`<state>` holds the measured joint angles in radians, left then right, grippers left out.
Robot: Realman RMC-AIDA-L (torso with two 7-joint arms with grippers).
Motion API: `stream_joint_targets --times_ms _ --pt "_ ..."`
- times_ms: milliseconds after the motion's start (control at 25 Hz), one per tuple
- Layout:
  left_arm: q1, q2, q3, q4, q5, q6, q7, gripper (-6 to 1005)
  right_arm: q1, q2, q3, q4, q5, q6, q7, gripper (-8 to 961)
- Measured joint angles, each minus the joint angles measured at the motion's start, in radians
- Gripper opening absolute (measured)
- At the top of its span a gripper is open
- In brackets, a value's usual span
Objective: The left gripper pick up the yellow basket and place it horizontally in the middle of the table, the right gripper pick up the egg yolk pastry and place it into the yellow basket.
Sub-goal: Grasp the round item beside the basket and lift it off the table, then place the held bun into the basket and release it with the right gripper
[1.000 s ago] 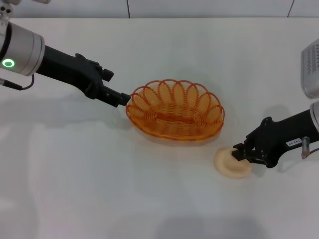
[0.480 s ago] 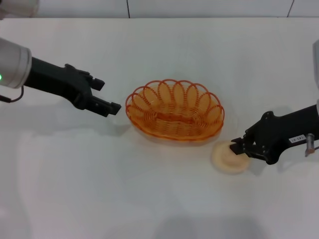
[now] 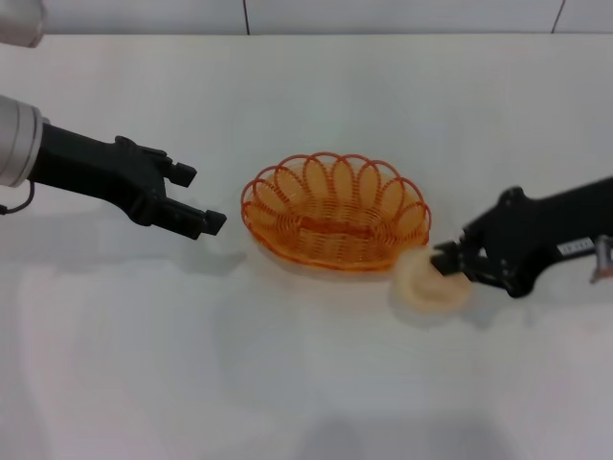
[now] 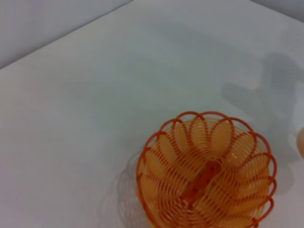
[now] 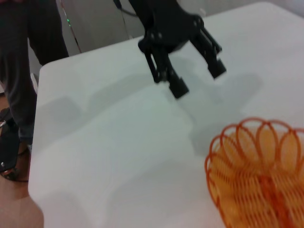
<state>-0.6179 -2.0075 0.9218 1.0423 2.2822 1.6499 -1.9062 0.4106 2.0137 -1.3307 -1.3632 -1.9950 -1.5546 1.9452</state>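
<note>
Lifted beside the yellow basket (image 3: 335, 213), egg yolk pastry (image 3: 421, 281) sits between right gripper (image 3: 448, 265) fingers.

There was one counter (image 3: 316, 402) — white and wide. On it sat one yellow basket (image 3: 335, 214). There was one egg yolk pastry (image 3: 421, 283) — just one small round bun. There were two black claws: the left claw (image 3: 196, 198) and the right claw (image 3: 447, 263). One person (image 5: 28, 52) stood beside the counter.

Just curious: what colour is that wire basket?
Translucent orange-amber basket; clearest in the head view.
</note>
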Motion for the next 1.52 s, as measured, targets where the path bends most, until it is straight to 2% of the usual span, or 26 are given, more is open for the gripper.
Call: stream_joint_targets --times_ms 160,320,520,800,1040,1240,1360,1520 --pt "0.001 -0.001 0.000 0.001 -0.001 0.003 0.005 891 0.029 0.002 -0.009 -0.001 0.013 0.032 0.000 26" --pt "0.003 -0.003 0.003 0.001 -0.001 0.009 0.008 891 0.091 0.004 -0.070 0.033 0.022 0.142 0.001 26" --pt "0.007 -0.004 0.001 0.001 -0.001 0.018 0.009 890 0.162 0.006 -0.133 0.123 0.022 0.247 0.002 25" --pt "0.004 -0.003 -0.001 0.001 -0.001 0.019 0.012 890 0.197 0.010 -0.174 0.196 0.042 0.358 0.005 24" --pt "0.006 -0.003 0.000 0.001 -0.001 0.015 0.013 890 0.237 0.008 -0.175 0.253 0.050 0.362 0.005 106" --pt "0.013 -0.002 -0.001 0.001 -0.001 0.013 0.015 890 0.233 0.008 -0.175 0.242 0.050 0.356 0.005 174" --pt "0.024 0.000 -0.002 0.001 -0.001 0.013 0.019 889 0.221 0.008 -0.176 0.220 0.053 0.350 0.006 394" --pt "0.026 0.000 -0.002 0.001 -0.002 0.010 0.028 888 0.166 0.003 -0.171 0.163 0.074 0.337 0.006 477"
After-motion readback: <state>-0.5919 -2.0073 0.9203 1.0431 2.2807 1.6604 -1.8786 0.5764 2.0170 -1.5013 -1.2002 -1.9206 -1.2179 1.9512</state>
